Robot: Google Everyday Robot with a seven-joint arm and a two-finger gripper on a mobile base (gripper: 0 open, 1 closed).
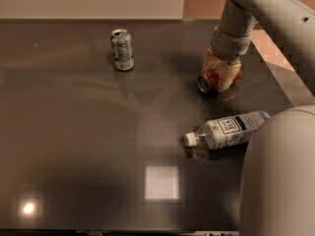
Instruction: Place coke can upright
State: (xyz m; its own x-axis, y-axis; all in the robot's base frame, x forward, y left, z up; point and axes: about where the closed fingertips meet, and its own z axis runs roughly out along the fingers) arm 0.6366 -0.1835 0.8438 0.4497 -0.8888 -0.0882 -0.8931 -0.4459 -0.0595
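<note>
The coke can [214, 79], red with a silver top, lies on its side on the dark table [88, 132] at the right rear, its top pointing to the front left. My gripper [219, 72] has come down over it. Its pale fingers [228, 76] sit on either side of the can's body but do not yet press against it, one behind and one in front. The can rests on the table.
A white-and-green can [121, 49] stands upright at the rear left. A clear water bottle [226, 130] lies on its side in front of the coke can. The table's right edge [285, 77] runs close by. My own body [280, 176] fills the lower right.
</note>
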